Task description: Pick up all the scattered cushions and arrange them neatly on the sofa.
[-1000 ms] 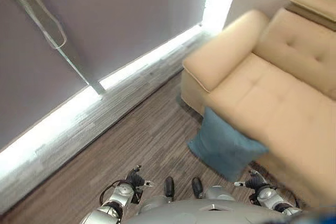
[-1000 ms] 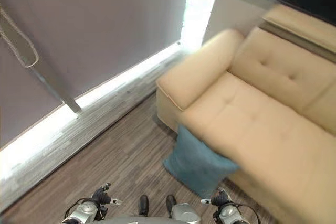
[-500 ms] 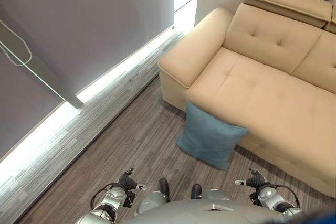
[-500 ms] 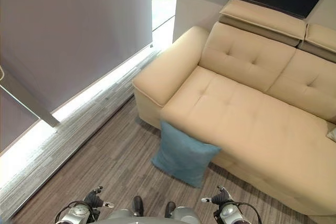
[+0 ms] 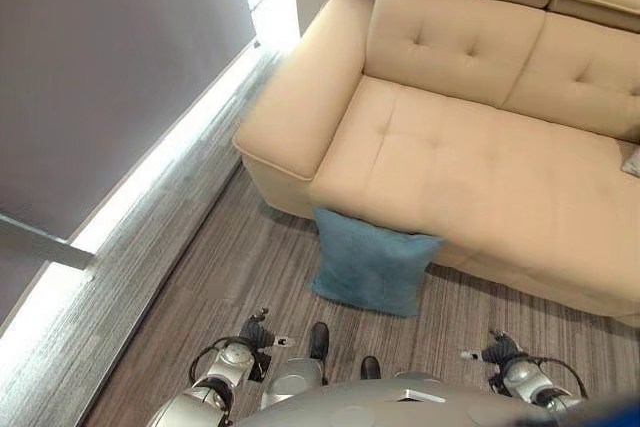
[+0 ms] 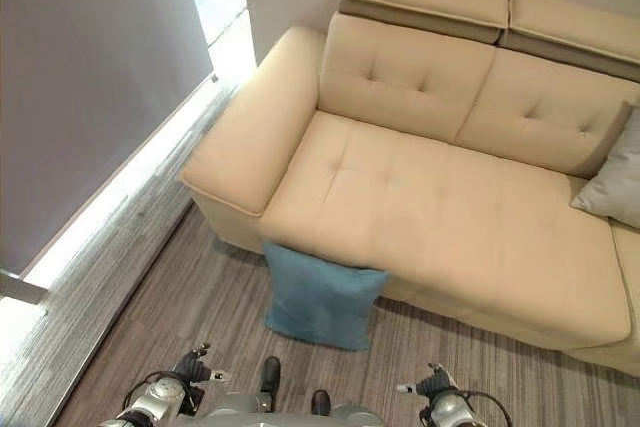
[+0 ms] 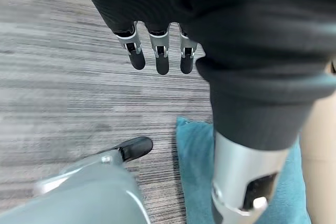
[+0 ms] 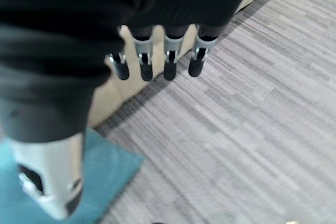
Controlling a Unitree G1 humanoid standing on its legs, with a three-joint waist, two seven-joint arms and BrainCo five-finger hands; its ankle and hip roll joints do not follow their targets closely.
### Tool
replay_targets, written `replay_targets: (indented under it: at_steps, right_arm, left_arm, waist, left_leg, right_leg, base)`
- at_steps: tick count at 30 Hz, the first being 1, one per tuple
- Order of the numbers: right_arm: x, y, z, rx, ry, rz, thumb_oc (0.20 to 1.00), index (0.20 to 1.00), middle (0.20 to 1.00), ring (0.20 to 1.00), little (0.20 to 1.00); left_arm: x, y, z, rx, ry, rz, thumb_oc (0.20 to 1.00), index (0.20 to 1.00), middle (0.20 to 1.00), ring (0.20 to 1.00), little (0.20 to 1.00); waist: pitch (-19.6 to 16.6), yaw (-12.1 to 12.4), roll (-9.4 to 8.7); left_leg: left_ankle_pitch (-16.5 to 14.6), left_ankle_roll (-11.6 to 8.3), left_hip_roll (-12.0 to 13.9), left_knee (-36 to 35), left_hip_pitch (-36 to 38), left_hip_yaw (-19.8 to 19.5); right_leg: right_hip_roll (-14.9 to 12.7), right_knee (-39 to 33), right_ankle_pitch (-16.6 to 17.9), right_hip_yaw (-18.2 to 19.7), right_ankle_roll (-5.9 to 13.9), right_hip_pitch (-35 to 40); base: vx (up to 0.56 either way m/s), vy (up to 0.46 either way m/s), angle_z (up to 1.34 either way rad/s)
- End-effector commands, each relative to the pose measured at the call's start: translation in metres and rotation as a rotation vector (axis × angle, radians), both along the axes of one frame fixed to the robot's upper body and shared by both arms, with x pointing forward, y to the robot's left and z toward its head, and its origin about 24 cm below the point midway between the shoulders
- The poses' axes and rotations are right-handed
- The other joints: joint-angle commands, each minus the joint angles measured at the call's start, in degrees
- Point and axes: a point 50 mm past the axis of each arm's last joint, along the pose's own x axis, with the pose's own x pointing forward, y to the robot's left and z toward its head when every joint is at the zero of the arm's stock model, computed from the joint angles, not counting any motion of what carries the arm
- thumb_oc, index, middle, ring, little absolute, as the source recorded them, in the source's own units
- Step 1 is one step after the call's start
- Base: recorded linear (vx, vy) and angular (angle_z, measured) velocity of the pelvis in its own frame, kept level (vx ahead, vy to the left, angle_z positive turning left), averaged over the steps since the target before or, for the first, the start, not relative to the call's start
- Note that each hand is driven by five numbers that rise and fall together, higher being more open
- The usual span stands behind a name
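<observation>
Blue cushion point(image 5: 370, 269): square, teal-blue, standing on the floor point(image 5: 240, 277) and leaning against the front of the sofa point(image 5: 470, 167), just below the seat edge near the armrest end; its upper edge touches the sofa front, its lower edge rests on the floor. Grey cushion point(image 6: 615, 187): pale grey, lying on the sofa seat at the far right, tilted against the backrest. Sofa: tan, tufted backrest with two raised headrest pads, broad rounded armrest point(image 5: 295, 107) on the side nearest the wall; the seat carries the grey cushion at its right end. Floor: grey-brown striped planks, with a bright band of light running along the base of the wall. Wall point(image 5: 110, 67): plain grey surface to the robot's left, with a lit gap at its far end beside the armrest. Left hand point(image 5: 258, 332): low at the bottom of the head views, well apart from the blue cushion; in its wrist view the fingers point(image 7: 160, 59) hang straight and relaxed, holding nothing, with floor and a corner of the blue cushion past them. Right hand point(image 5: 497, 349): low at the bottom right, near the sofa front; its fingers point(image 8: 168, 61) likewise hang straight and loose, empty, above floor, the sofa base and the blue cushion's corner.
</observation>
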Motion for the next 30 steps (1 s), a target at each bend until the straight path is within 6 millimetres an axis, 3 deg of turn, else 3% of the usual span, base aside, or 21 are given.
replay_targets:
  at_steps: [1, 3, 8, 13, 20, 25, 29, 30]
  right_arm:
    - [0.006, -0.004, 0.004, -0.022, -0.030, 0.021, 1.000, 1.000, 1.000, 1.000, 1.000]
    - [0.016, -0.002, 0.007, -0.019, -0.064, 0.032, 1.000, 1.000, 1.000, 1.000, 1.000]
    - [0.027, -0.003, 0.012, -0.030, -0.096, 0.052, 1.000, 1.000, 1.000, 1.000, 1.000]
    - [0.023, -0.008, 0.012, -0.043, -0.084, 0.048, 1.000, 1.000, 1.000, 1.000, 1.000]
    - [0.016, -0.005, 0.008, -0.023, -0.069, 0.035, 1.000, 1.000, 1.000, 1.000, 1.000]
    - [0.015, -0.012, 0.010, -0.035, -0.075, 0.009, 1.000, 1.000, 1.000, 1.000, 1.000]
    - [0.013, -0.015, 0.010, -0.046, -0.064, 0.008, 1.000, 1.000, 1.000, 1.000, 1.000]
    - [0.011, -0.016, 0.010, -0.053, -0.057, 0.011, 1.000, 1.000, 1.000, 1.000, 1.000]
  left_arm:
    - [0.005, 0.010, 0.004, 0.020, -0.026, 0.013, 1.000, 1.000, 1.000, 1.000, 1.000]
    - [0.008, 0.017, 0.007, 0.033, -0.038, 0.036, 1.000, 1.000, 1.000, 1.000, 1.000]
    - [0.007, 0.024, 0.008, 0.042, -0.044, 0.068, 1.000, 1.000, 1.000, 1.000, 1.000]
    - [0.002, 0.024, 0.006, 0.046, -0.028, 0.059, 1.000, 1.000, 1.000, 1.000, 1.000]
    - [-0.001, 0.020, 0.004, 0.040, -0.006, 0.044, 1.000, 1.000, 1.000, 1.000, 1.000]
    - [0.006, 0.011, 0.004, 0.017, -0.020, 0.033, 1.000, 1.000, 1.000, 1.000, 1.000]
    - [0.010, 0.005, 0.004, 0.003, -0.029, 0.019, 1.000, 1.000, 1.000, 1.000, 1.000]
    - [0.013, 0.003, 0.005, 0.001, -0.038, 0.009, 1.000, 1.000, 1.000, 1.000, 1.000]
  waist:
    - [-1.5, 2.5, -2.98]
    - [-0.8, 2.8, -2.68]
    - [-0.8, 4.3, -2.12]
    - [-1.6, 3.5, -2.54]
    - [-2.5, 2.4, -2.49]
    - [-0.3, 2.2, -3.14]
    - [-0.2, 2.6, -3.02]
    - [0.0, 3.0, -2.95]
  left_leg:
    - [-8.2, -2.92, -0.5, 9.4, -5.3, 1.2]
    - [-8.7, -2.25, 0.0, 9.4, -4.5, 2.2]
    - [-9.2, -2.35, 0.9, 7.6, -2.5, 3.8]
    - [-9.6, -2.65, 0.0, 6.3, -0.5, 3.9]
    - [-8.7, -4.43, 1.7, 4.9, 1.0, 3.2]
    - [-8.6, -6.52, 1.6, 13.3, -4.2, 1.0]
    - [-6.6, -6.63, 2.8, 11.3, -6.8, 0.5]
    - [-4.8, -6.88, 3.4, 9.5, -9.0, 0.2]
  right_leg:
    - [-5.6, 4.6, 3.0, -1.3, 5.47, -4.6]
    - [-6.6, 9.6, 4.2, -3.5, 6.87, -8.3]
    - [-11.4, 5.6, 6.9, -13.0, 6.68, -9.6]
    - [-10.9, 1.6, 8.1, -12.1, 6.82, -8.2]
    - [-8.1, 0.7, 5.7, -10.9, 5.25, -5.5]
    - [-6.7, -1.5, 5.3, -10.4, 3.19, -4.2]
    - [-6.4, -2.5, 5.1, -11.0, 3.55, -3.3]
    - [-6.1, -2.8, 4.5, -11.2, 3.82, -2.9]
  base:
    - [0.07, 0.179, -0.49]
    - [0.04, 0.103, -0.71]
    - [0.05, -0.016, -0.58]
    - [0.05, -0.039, -0.01]
    - [0.01, -0.179, 0.05]
    - [-0.05, -0.113, 0.23]
    - [0.06, 0.020, 0.38]
    - [0.13, 0.082, 0.24]
